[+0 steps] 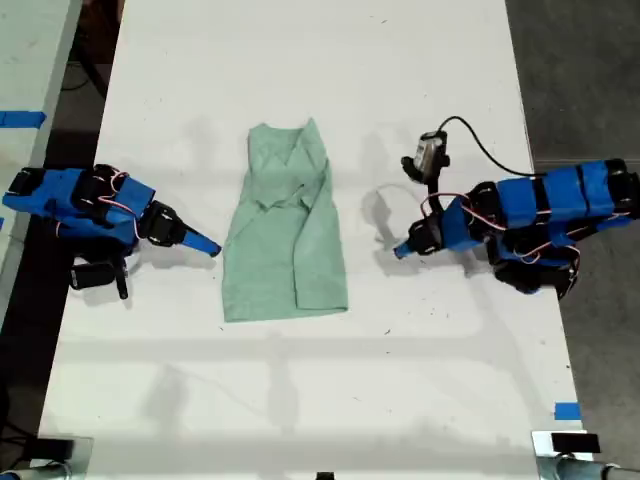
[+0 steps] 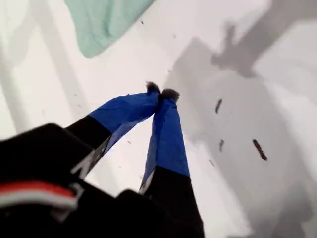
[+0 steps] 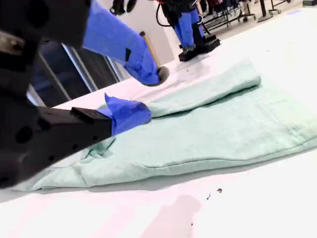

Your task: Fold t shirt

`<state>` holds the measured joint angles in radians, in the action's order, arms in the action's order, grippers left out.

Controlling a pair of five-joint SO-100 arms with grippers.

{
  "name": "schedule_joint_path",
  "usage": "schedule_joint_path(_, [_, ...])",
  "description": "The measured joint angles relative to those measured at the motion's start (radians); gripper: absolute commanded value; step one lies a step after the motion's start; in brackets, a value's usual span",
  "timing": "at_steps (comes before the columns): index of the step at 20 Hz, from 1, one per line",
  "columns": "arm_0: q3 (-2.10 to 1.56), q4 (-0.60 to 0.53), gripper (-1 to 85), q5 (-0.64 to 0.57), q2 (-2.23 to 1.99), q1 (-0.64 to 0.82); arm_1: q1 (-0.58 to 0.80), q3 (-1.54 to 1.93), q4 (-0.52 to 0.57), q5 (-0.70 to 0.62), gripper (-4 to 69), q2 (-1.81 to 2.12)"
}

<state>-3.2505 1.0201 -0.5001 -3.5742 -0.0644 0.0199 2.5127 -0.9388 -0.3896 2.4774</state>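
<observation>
You've got the t shirt flat mid-table, neck at the far end, one side folded over the front. My second gripper sits just beside its edge on the exterior view's left, jaws spread, nothing btwn them. My first gripper is on the exterior view's right, tips pressed together, clear of the cloth.
</observation>
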Motion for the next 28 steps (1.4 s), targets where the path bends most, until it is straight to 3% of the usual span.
schedule_joint_path(5, [0.0, 0.0, 7.6, 0.0, 0.0, 0.0, 0.032, 0.321, 0.173, -0.126, 0.8, 0.106])
schedule_joint_path(10, [0.0, 0.0, 7.6, 0.0, 0.0, 0.0, 0.08, 0.454, 0.193, -0.126, 0.8, 0.296])
schedule_joint_path(12, [0.0, 0.0, 7.6, 0.0, 0.0, 0.0, 0.104, 0.529, 0.071, -0.095, 0.8, 0.531])
schedule_joint_path(14, [0.0, 0.0, 7.3, 0.0, 0.0, 0.0, 0.138, 0.54, -0.183, -0.061, 0.8, 0.881])
schedule_joint_path(16, [0.0, 0.0, 7.3, 0.0, 0.0, 0.0, 0.153, 0.54, -0.293, -0.037, 0.8, 0.968])
schedule_joint_path(19, [0.0, 0.0, 7.3, 0.0, 0.0, 0.0, 0.175, 0.54, -0.344, 0.02, 0.8, 1.005])
schedule_joint_path(28, [0.0, 0.0, 7.3, 0.0, 0.0, 0.0, 0.173, 0.54, -0.351, 0.063, 0.8, 1.008])
